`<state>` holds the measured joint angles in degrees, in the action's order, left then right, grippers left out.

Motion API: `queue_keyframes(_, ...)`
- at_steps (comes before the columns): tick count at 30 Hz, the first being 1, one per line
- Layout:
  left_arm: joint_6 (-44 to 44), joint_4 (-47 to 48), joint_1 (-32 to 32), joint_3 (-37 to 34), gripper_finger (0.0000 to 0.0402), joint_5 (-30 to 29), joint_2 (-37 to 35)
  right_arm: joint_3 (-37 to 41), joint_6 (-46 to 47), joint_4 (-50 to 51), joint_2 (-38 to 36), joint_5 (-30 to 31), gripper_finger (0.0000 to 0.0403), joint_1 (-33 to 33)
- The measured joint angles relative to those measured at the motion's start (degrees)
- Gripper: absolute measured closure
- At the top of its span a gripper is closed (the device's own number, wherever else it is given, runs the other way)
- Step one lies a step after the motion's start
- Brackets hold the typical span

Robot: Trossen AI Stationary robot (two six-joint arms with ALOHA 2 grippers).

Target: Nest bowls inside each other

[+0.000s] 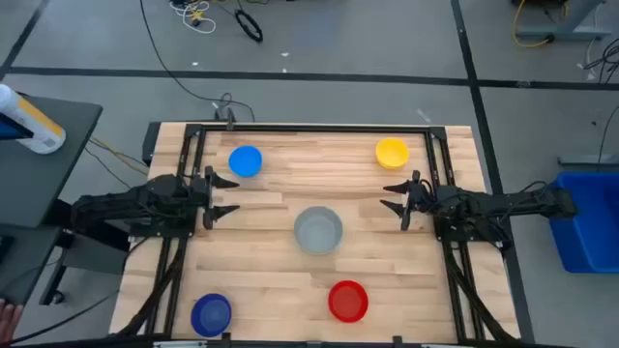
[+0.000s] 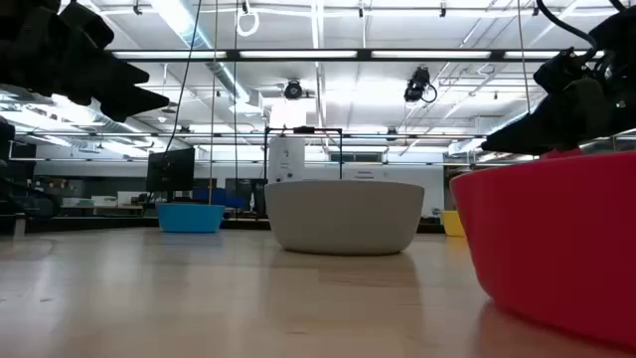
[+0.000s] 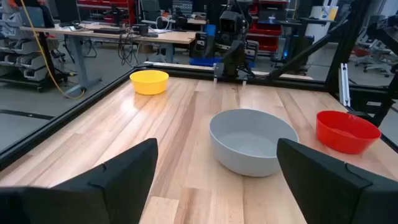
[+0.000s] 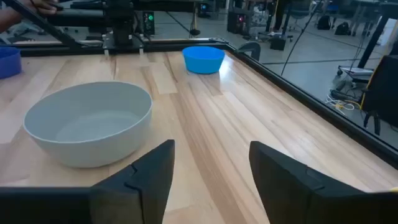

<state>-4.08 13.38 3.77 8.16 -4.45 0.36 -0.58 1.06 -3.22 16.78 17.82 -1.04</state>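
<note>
Sitting apart on the table [image 1: 290, 280] are five bowls: grey bowl [image 1: 318, 230] in the middle (others around it); left gripper [image 1: 219, 197] and right gripper [image 1: 396, 200] wait beside it, jaws spread, holding nothing

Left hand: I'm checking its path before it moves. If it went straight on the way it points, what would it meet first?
Probably the grey bowl; it sits ahead of the open left hand, slightly off-centre, so it might only clip the rim.
</note>
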Motion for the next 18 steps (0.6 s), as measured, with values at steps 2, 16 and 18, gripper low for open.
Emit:
queue_keyframes(2, 0.0, 0.0, 0.0, 0.0, 0.0062, 0.0, 0.0, 0.0, 0.0, 0.0, 0.0, 0.0, 0.0193, 0.0)
queue_keyframes(16, 0.0, 0.0, 0.0, 0.0, 0.0062, 0.0, 0.0, 0.0, 0.0, 0.0, 0.0, 0.0, 0.0213, 0.0)
queue_keyframes(18, 0.0, 0.0, 0.0, 0.0, 0.0062, 0.0, 0.0, 0.0, 0.0, 0.0, 0.0, 0.0, 0.0213, 0.0)
